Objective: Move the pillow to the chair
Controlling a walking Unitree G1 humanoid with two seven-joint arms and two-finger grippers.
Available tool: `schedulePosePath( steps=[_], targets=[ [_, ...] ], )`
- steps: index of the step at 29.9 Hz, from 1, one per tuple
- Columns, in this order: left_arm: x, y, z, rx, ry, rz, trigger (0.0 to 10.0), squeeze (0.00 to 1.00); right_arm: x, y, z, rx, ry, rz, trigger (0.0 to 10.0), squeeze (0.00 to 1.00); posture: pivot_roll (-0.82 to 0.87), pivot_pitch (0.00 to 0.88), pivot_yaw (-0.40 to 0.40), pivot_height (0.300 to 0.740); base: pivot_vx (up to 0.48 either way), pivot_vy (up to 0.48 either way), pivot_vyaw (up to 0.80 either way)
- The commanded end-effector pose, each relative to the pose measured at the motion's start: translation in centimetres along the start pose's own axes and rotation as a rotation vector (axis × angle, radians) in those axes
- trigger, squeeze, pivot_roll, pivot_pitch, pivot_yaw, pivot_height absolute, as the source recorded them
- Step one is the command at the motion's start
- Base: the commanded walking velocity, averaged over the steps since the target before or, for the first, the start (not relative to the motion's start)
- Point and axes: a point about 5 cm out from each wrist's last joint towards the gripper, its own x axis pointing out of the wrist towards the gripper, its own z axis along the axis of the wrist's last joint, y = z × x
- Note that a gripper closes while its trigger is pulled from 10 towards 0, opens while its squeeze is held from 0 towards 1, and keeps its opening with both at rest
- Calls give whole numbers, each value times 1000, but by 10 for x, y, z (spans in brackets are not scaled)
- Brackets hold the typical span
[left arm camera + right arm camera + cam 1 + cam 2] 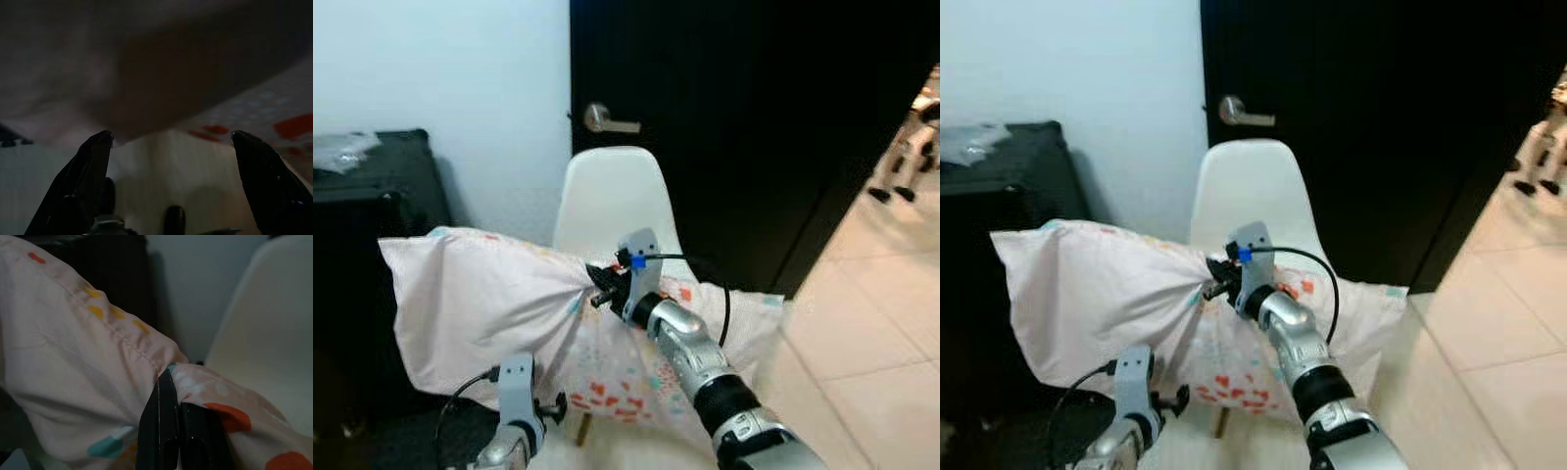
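The right end effector (pixel 1217 277) pinched the pillow (pixel 1097 299) by its top seam, hanging it over the chair (pixel 1252 191); the left end effector (pixel 548 406) waited spread beneath

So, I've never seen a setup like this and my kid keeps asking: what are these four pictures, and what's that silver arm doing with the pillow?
It is a humanoid robot with two silver arms. The two wide pictures come from cameras in its head, looking down. The two dark ones come from cameras on its wrists. The right gripper is shut on the pillow, pinching a bunch of its fabric and holding it up in front of the white chair. The left gripper is open beneath the pillow, holding nothing. Behind stand a dark door and a black cabinet.
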Motion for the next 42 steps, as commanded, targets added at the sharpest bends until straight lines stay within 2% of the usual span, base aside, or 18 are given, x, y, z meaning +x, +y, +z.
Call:
schedulePosePath(
  steps=[1, 4, 6, 14, 22, 32, 42],
  targets=[
    [1, 2, 4, -5, -14, 3, 10000, 0, 4, 0, 14, -34, -67, -2, 10000, 0, 96, 0, -73, 740, 0, 0, 0],
    [2, 1, 8, -18, -39, -10, 10000, 0, 4, 0, 14, -38, -63, -5, 10000, 0, 96, 0, -73, 740, 0, 0, 0],
    [4, 0, 19, -27, -84, -20, 10000, 0, 4, 0, 14, -39, -64, -4, 10000, 0, 99, 0, -74, 740, 120, 0, 0],
    [7, 0, 31, -38, -129, -27, 10000, 0, 5, 2, 13, -41, -66, -2, 10000, 0, 101, 0, -74, 740, 125, 0, 0],
    [8, -1, 35, -30, -146, -38, 10000, 0, 5, 3, 13, -51, -67, -6, 10000, 0, 103, 0, -69, 740, 259, 0, 0],
    [9, -5, 41, -28, -168, -58, 10000, 0, 5, -6, 15, -92, -62, -83, 10000, 0, 109, 0, -67, 740, 296, 0, 0],
    [9, -6, 40, -33, -170, -63, 10000, 0, 4, -8, 15, -93, -66, -95, 10000, 0, 109, 0, -67, 740, 318, 0, 0]
  ],
)
